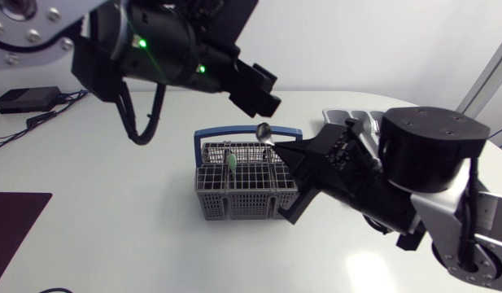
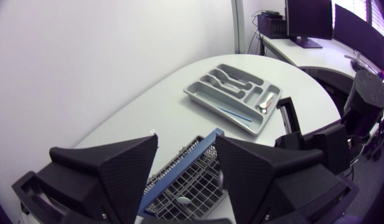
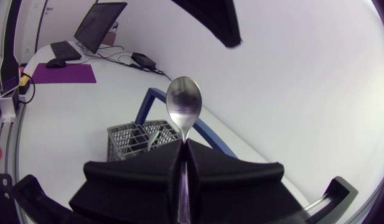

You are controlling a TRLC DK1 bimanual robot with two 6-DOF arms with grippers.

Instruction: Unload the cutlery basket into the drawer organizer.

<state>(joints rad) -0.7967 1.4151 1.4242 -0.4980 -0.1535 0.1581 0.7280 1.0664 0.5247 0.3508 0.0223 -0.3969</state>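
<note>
Left arm: came in from the far left corner of the white table point(image 1: 112, 220) and stretched past the middle, its black wrist held high above the table.
Left gripper point(image 1: 265, 91) point(image 2: 187, 140): hovered over the far side of the basket and pointed down at it. Its two wedge fingers were spread wide with nothing between them.
Cutlery basket: a grey plastic grid basket with a blue arched handle point(image 1: 234, 199) point(image 2: 192, 180) point(image 3: 126, 134). It stood upright near the middle of the table, under the left gripper and just beside the right gripper.
Green utensil: a piece with a pale green handle point(image 1: 231, 160) stood in a near-side compartment of the basket.
Spoon: a shiny metal spoon point(image 1: 264, 130) point(image 3: 183, 102) was held nearly level with its bowl pointing left, above the basket's right end and clear of the grid.
Right gripper point(image 1: 287, 159) point(image 3: 182, 152): its fingers were pressed together on the spoon's handle, pinching it from both sides.
Right arm: entered from the right edge, its broad black joint low over the table and its wrist angled toward the basket.
Drawer organizer: a grey plastic tray with divided compartments point(image 1: 340, 116) point(image 2: 216, 112). It lay flat near the far right edge of the table, partly hidden behind the right arm in the head view. Several pieces of cutlery lay in its compartments.
</note>
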